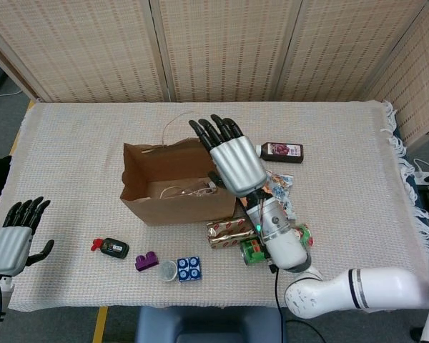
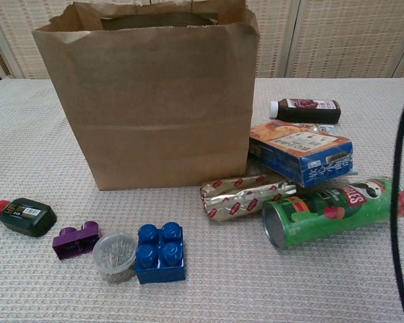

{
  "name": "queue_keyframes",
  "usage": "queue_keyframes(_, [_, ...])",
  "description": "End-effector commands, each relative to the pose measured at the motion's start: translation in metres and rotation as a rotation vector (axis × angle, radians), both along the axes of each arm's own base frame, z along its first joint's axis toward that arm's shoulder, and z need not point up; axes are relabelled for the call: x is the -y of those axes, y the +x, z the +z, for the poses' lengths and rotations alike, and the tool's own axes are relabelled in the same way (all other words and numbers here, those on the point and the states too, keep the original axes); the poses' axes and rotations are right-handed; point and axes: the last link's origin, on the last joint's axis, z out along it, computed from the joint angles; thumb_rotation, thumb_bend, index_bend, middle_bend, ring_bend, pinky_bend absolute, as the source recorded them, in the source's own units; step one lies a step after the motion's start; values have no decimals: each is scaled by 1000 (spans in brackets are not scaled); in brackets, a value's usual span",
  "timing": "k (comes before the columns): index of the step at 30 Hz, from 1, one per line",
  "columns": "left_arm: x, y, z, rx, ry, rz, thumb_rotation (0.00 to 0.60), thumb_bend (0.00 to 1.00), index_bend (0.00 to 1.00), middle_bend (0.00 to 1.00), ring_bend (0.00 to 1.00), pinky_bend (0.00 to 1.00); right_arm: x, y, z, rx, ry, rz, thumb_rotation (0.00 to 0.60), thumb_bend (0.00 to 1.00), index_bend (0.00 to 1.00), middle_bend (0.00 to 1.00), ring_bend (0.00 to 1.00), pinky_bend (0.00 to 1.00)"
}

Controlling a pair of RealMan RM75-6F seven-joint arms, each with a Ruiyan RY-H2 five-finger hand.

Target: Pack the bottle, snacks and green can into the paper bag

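Observation:
The brown paper bag stands open and upright at mid-table. My right hand hovers open over its right rim, fingers spread, holding nothing. Something pale lies inside the bag; I cannot tell what it is. The green can lies on its side right of the bag, partly hidden by my right forearm in the head view. A gold-wrapped snack and a blue-orange snack box lie beside it. A dark bottle lies further back. My left hand hovers open at the front left.
In front of the bag lie a small black container with a red cap, a purple brick, a clear jar and a blue brick. A black cable hangs at the chest view's right edge.

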Motion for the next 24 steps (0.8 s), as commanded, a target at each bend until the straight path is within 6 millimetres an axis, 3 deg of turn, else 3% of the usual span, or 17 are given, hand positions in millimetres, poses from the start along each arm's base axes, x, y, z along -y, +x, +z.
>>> queue_keyframes(1, [0,0,0,-3,2,0,600,342,54,0,0,0,-16,-51,20,-13,11,-26,600,123,0,101,52,145])
queue_keyframes(7, [0,1,-1,-13,8,2,600,341,54,0,0,0,-37,-138,28,-78,75,-105,600,123,0,101,52,145])
queue_keyframes(12, [0,2,-2,-25,15,6,600,341,54,0,0,0,-53,-187,14,-189,133,-104,600,115,0,101,52,141])
queue_keyframes(17, [0,2,-3,-29,20,9,600,342,53,0,0,0,-65,-209,-3,-295,155,-55,600,77,0,100,27,118])
queue_keyframes(24, [0,2,-3,-25,20,10,600,341,52,0,0,0,-75,-213,-22,-371,194,-18,600,66,0,99,18,114])
